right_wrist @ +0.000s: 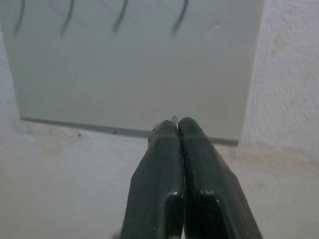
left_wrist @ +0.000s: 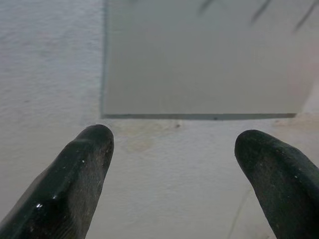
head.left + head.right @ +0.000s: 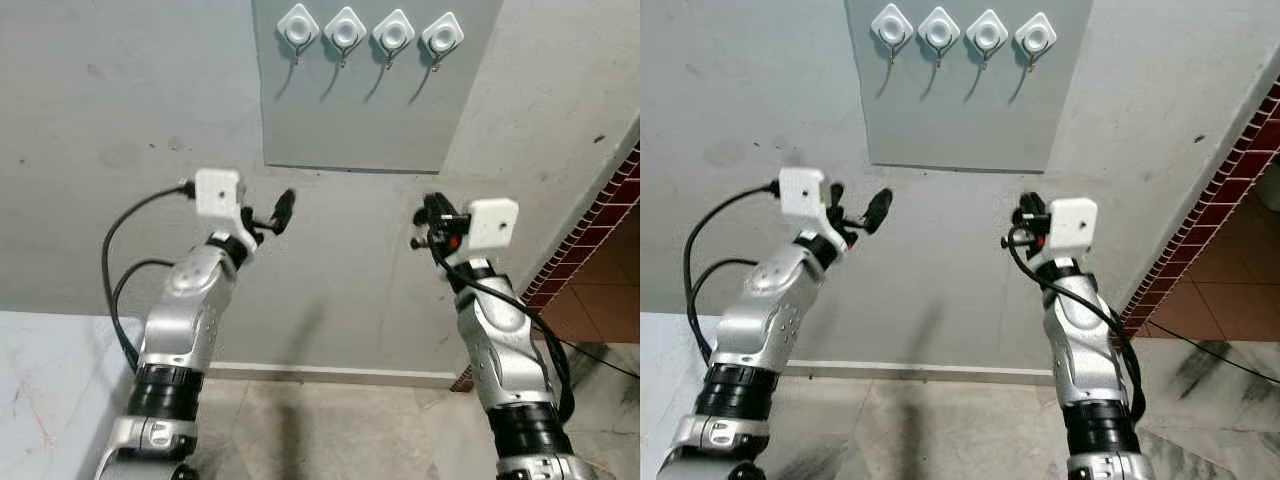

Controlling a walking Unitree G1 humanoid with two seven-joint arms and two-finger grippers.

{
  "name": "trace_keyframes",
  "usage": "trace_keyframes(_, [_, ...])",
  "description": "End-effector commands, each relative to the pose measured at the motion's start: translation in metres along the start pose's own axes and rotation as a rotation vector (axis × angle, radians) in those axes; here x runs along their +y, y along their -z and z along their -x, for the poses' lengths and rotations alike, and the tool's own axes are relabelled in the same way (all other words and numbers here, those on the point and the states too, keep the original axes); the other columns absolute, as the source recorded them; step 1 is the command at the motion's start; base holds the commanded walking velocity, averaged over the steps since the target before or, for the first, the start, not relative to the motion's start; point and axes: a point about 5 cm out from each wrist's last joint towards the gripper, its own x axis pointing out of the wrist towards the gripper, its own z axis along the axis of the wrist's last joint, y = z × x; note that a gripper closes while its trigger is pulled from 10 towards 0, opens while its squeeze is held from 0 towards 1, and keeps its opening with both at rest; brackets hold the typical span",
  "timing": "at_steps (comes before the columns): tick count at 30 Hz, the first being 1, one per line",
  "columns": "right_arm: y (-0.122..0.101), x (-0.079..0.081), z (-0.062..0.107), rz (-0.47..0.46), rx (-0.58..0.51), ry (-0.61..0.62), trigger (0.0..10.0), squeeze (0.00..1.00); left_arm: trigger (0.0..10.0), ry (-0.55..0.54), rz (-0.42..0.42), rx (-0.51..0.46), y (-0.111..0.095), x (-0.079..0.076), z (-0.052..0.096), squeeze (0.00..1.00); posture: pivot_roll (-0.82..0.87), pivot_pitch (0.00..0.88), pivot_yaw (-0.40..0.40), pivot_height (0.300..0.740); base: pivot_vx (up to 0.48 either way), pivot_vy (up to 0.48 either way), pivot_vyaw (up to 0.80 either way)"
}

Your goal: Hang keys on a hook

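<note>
Several white diamond-shaped hooks [image 3: 345, 30] sit in a row near the top of a grey panel [image 3: 370, 115] on the wall. My right gripper [image 3: 430, 213] is raised below the panel's lower right corner, shut. In the right wrist view its fingertips [image 1: 169, 137] are pressed together, and a tiny silvery bit of a key ring [image 1: 174, 118] pokes out between them. The keys themselves are hidden. My left gripper [image 3: 268, 215] is held up below the panel's lower left corner, open with nothing between its fingers [image 2: 79, 164].
The plaster wall [image 3: 120, 120] runs behind both arms. A wall corner trimmed with red-brown tiles [image 3: 600, 225] slants down at the right. A pale marble surface [image 3: 40, 400] lies at the lower left. The floor [image 3: 330, 430] is stone below a baseboard.
</note>
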Motion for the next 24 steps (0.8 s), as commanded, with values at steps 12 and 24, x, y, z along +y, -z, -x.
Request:
trace_keyframes(12, [-0.048, 0.005, -0.043, -0.068, -0.179, -0.135, 10.0, 0.00, 10.0, 0.149, -0.023, -0.043, -0.017, -0.030, -0.017, 0.00, 0.00, 0.011, 0.018, 0.732, 0.000, 0.000, 0.00])
trace_keyframes(24, [-0.080, 0.020, -0.063, -0.152, -0.297, -0.241, 10.0, 0.00, 10.0, 0.214, -0.019, -0.087, -0.033, -0.047, -0.025, 0.00, 0.01, 0.013, 0.013, 0.732, 0.000, 0.000, 0.00])
